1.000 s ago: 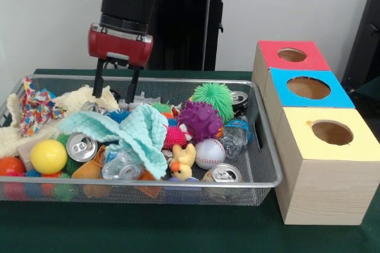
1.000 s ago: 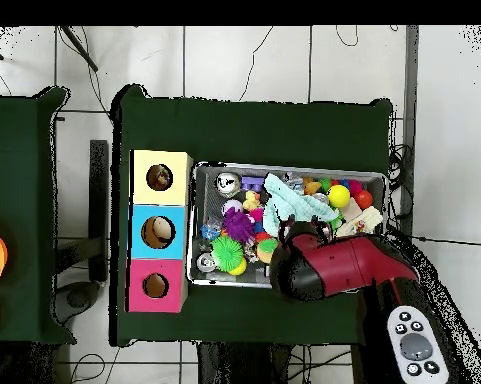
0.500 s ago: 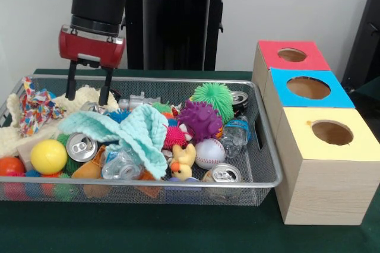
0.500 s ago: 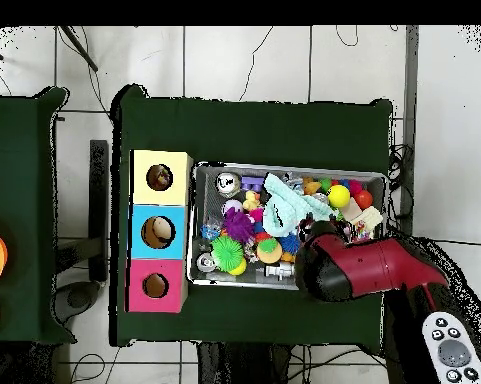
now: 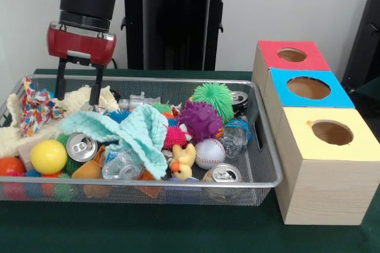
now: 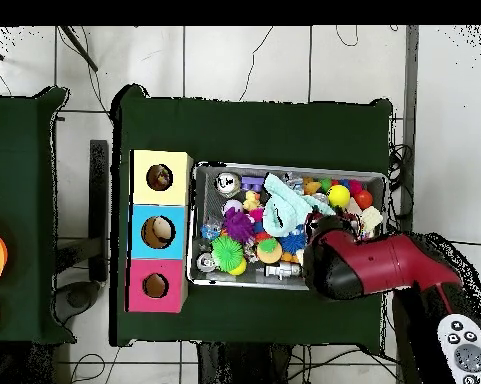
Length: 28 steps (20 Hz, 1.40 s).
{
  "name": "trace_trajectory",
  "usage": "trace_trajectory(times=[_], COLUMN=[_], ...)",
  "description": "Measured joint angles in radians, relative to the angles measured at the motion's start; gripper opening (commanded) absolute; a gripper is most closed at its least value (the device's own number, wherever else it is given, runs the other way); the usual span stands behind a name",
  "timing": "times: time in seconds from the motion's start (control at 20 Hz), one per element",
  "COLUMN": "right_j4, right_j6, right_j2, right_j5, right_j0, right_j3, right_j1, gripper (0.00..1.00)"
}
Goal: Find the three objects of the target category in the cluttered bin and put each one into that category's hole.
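One green table [image 5: 178, 229] carries everything, and on it sits a wire bin [image 5: 261, 164] packed with clutter. Three boxes stand just beside the bin in a row: a yellow box [image 5: 329, 170] nearest the camera, a blue box [image 5: 309, 89] in the middle and a red box [image 5: 291, 56] farthest back, each with a round hole in its top. My arm [image 6: 384, 268] reaches over the bin's back corner at the end away from the boxes, and my gripper [image 5: 78, 89] hangs there with its two fingers apart, holding nothing, tips just above a cream cloth [image 5: 80, 100]. A mint cloth [image 5: 127, 131] sprawls over the middle of the heap. Beside it lie a purple spiky ball [image 5: 200, 119], a green spiky ball [image 5: 212, 98], a yellow ball [image 5: 48, 156] and a baseball [image 5: 209, 153]. Three cans [image 5: 81, 146] show silver tops, one near the yellow ball, one against the front wall, the other by the green spiky ball. A rubber duck [image 5: 183, 163] stands between baseball and mint cloth.
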Motion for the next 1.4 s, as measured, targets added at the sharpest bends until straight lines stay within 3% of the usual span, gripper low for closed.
trace_trajectory(times=[0.5,1.4], right_j4=[-0.043,-0.181], right_j6=[-0.026,-0.03], right_j2=[0.046,0.013], right_j5=[0.0,0.0], right_j0=[-0.024,-0.016], right_j3=[-0.003,-0.052], right_j1=[-0.004,0.066], gripper=[1.0,1.0])
